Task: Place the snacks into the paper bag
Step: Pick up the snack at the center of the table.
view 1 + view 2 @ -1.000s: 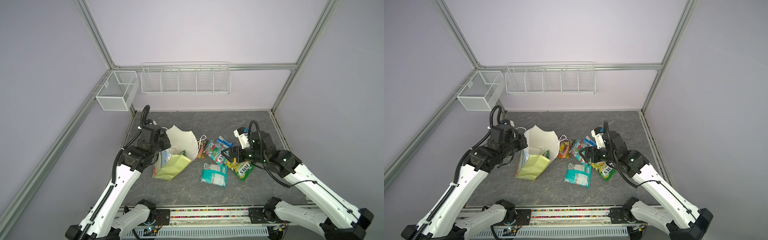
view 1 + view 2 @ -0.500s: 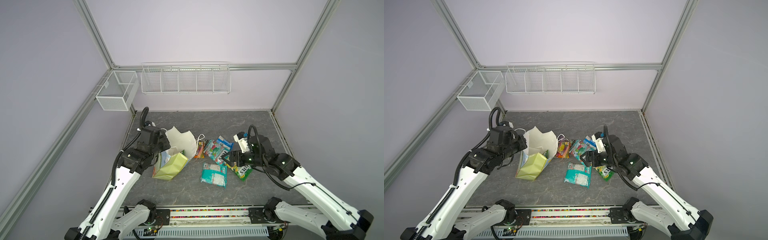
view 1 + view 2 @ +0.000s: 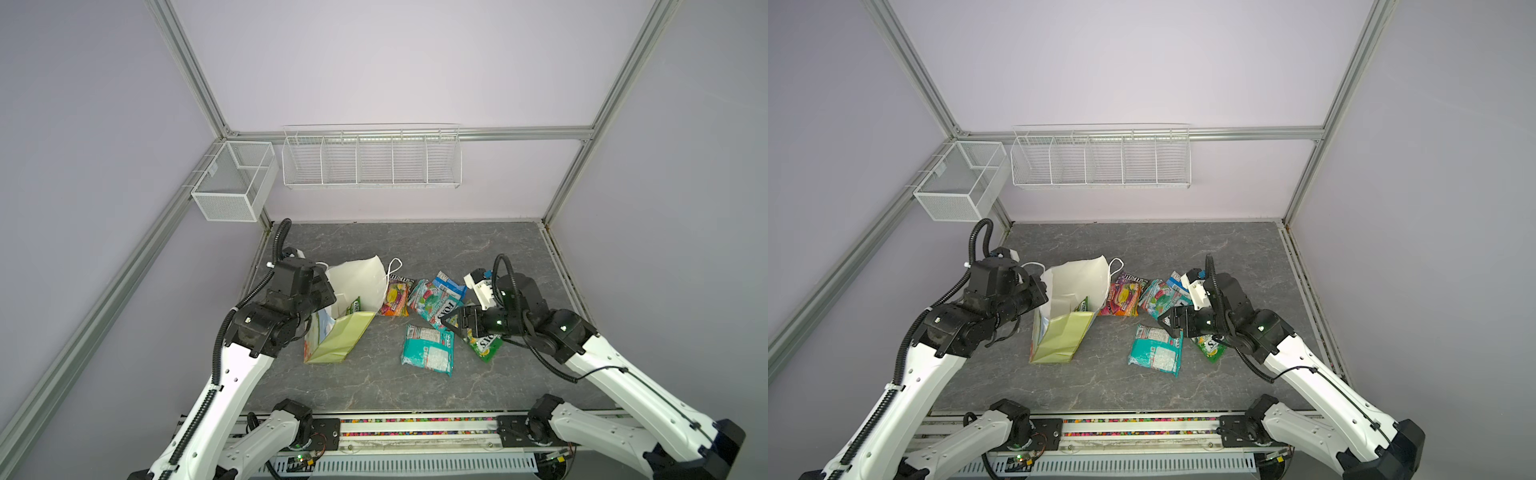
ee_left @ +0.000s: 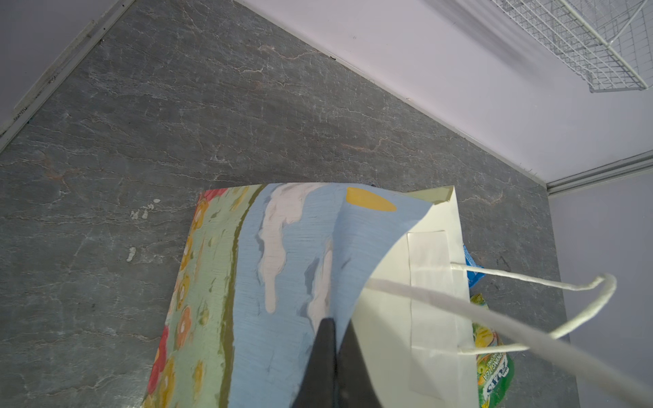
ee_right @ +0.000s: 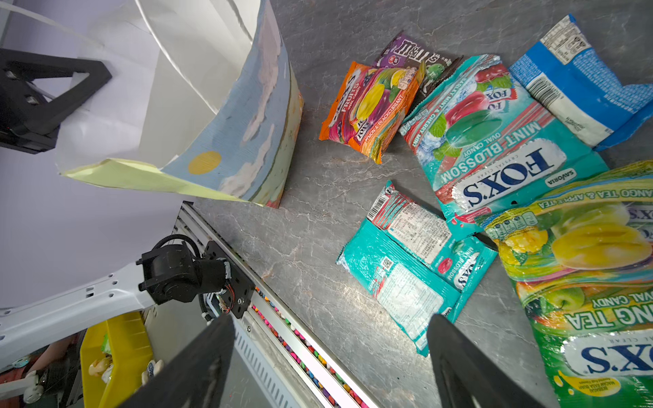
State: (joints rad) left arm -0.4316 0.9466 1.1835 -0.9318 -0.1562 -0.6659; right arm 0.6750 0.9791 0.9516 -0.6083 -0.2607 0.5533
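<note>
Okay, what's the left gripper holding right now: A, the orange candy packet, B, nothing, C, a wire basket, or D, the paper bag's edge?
D: in the left wrist view the left gripper is shut on the paper bag at its top edge.

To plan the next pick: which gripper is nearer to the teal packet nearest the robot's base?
Right. The right gripper hovers open by a corner of the teal packet. The left gripper is shut on the rim of the paper bag, on the bag's other side.
</note>
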